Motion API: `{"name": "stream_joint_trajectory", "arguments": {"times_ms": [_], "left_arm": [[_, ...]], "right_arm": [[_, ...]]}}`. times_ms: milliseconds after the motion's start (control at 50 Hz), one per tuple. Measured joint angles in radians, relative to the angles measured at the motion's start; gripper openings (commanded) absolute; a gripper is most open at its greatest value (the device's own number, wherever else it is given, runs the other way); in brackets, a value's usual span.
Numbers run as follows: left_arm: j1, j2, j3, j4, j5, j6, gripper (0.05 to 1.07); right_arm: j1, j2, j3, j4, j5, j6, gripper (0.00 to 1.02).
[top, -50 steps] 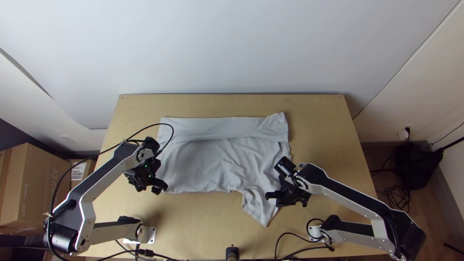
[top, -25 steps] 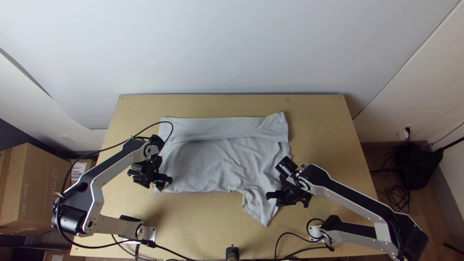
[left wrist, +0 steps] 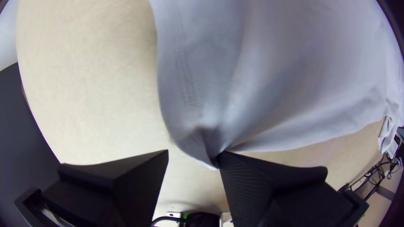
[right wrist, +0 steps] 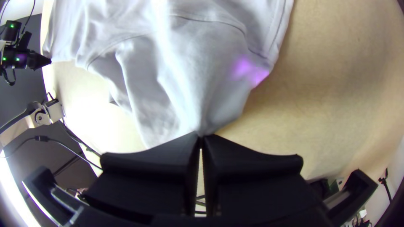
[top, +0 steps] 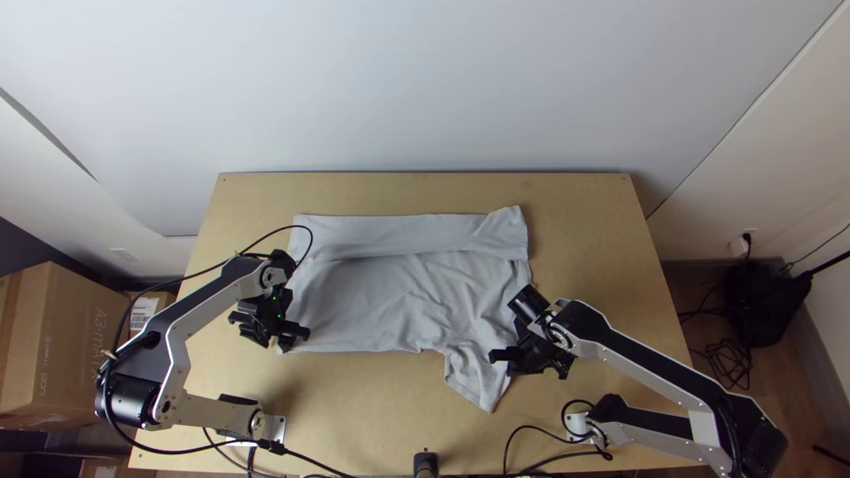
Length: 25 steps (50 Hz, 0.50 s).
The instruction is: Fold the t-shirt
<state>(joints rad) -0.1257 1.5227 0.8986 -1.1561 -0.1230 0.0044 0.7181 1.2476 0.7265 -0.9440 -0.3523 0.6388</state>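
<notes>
The light grey t-shirt (top: 381, 292) lies on the table with a band along its far side folded over and a sleeve sticking out toward the near edge. At its near left corner is my left gripper (top: 294, 336). In the left wrist view, my left gripper (left wrist: 193, 157) stands open, one fingertip touching a creased corner of the shirt (left wrist: 294, 84). Over the sleeve is my right gripper (top: 501, 356). The right wrist view has my right gripper (right wrist: 200, 136) shut on gathered cloth of the t-shirt (right wrist: 181, 75).
Bare wooden table (top: 584, 230) surrounds the shirt. A small black device (top: 426, 462) stands at the near edge between the arm bases. Cables run near both bases, and cardboard boxes (top: 62, 345) stand beyond the left side.
My left gripper has moved slightly right and farther up the table, then a little back left; its arm's elbow has shifted. My right gripper has risen slightly.
</notes>
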Motion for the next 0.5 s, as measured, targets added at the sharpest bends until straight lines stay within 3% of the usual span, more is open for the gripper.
{"name": "stream_joint_trajectory", "arguments": {"times_ms": [220,260,320,500], "left_arm": [[0.021,-0.008,-0.013,0.007,-0.014,0.023,0.64],[0.021,-0.009,-0.016,0.008,-0.013,0.023,0.52],[0.013,-0.017,-0.026,0.016,-0.014,0.023,0.1],[-0.028,-0.051,-0.059,0.046,-0.012,0.031,0.08]], "right_arm": [[-0.019,-0.005,0.0,0.0,0.0,-0.012,0.03],[-0.02,-0.006,0.0,0.0,0.0,-0.012,0.03],[-0.02,-0.006,0.0,0.0,0.0,-0.012,0.03],[-0.027,-0.006,0.0,0.0,0.0,-0.015,0.03]]}}
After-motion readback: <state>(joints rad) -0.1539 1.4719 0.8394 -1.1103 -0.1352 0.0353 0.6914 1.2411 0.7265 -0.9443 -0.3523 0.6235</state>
